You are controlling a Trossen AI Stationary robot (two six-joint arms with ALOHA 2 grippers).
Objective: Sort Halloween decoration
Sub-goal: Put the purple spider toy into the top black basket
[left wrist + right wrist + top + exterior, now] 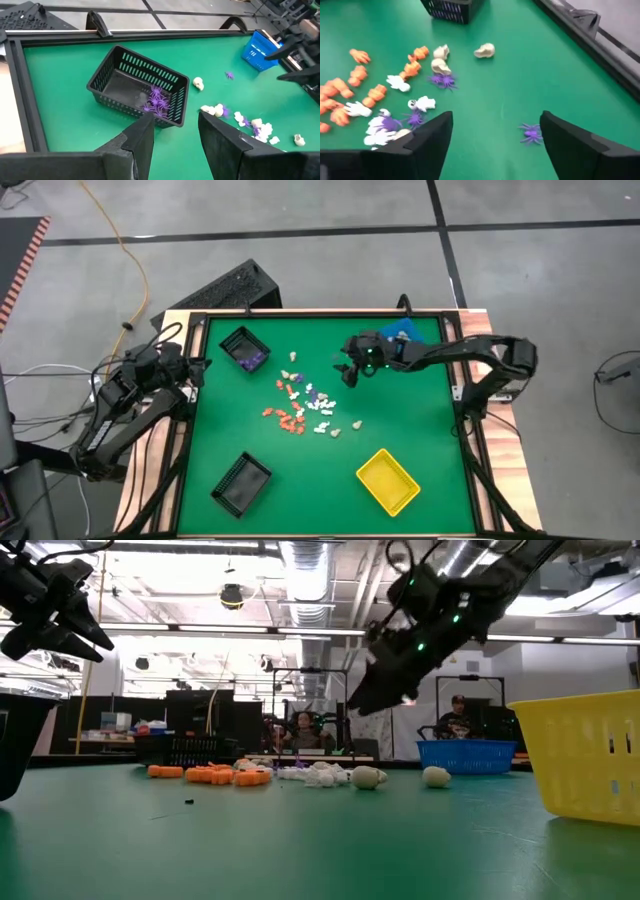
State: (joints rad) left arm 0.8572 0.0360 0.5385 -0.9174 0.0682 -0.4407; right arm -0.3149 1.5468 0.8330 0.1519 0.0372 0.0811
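The Halloween decoration point(305, 408) lies loose on the green table point(420, 430) near its middle: orange pieces point(360, 82), white ones point(422, 103), purple spiders point(442, 81) and beige skulls point(485, 50). My right gripper point(495, 145) hangs open above the table, just right of and beyond the pile point(300, 774). One lone purple spider point(532, 132) lies on the table below the gap between its fingers, untouched. My left gripper point(175, 135) waits open over the table's left edge point(195, 370), facing a black bin point(140, 87) that holds purple spiders point(157, 100).
A second black bin point(241, 482) stands near the front left and a yellow bin point(388, 480) near the front right. A blue bin point(410, 332) sits at the far right, partly under my right arm. People show in the room behind the table point(455, 720).
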